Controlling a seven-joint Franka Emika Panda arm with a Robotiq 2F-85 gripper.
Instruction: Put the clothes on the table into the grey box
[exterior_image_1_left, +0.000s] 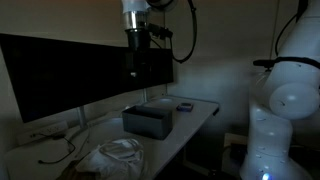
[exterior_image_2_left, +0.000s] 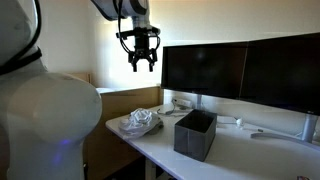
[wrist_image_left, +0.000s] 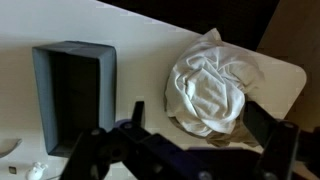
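Observation:
A crumpled pile of white and tan clothes (exterior_image_1_left: 112, 153) lies on the white table (exterior_image_1_left: 200, 108) near its end; it also shows in an exterior view (exterior_image_2_left: 135, 122) and in the wrist view (wrist_image_left: 208, 88). The grey box (exterior_image_1_left: 149, 119) stands open-topped beside the pile, seen too in an exterior view (exterior_image_2_left: 195, 133) and in the wrist view (wrist_image_left: 72, 92). My gripper (exterior_image_2_left: 142, 62) hangs high above the table, open and empty, roughly over the clothes. It also shows in an exterior view (exterior_image_1_left: 135, 68). In the wrist view its fingers (wrist_image_left: 190, 135) frame the lower part of the pile.
Two large dark monitors (exterior_image_2_left: 240, 72) stand along the back of the table. A small dark object (exterior_image_1_left: 184, 106) lies beyond the box. Cables (exterior_image_1_left: 55, 150) trail near the monitor base. The robot's white base (exterior_image_1_left: 280, 110) stands close to the table.

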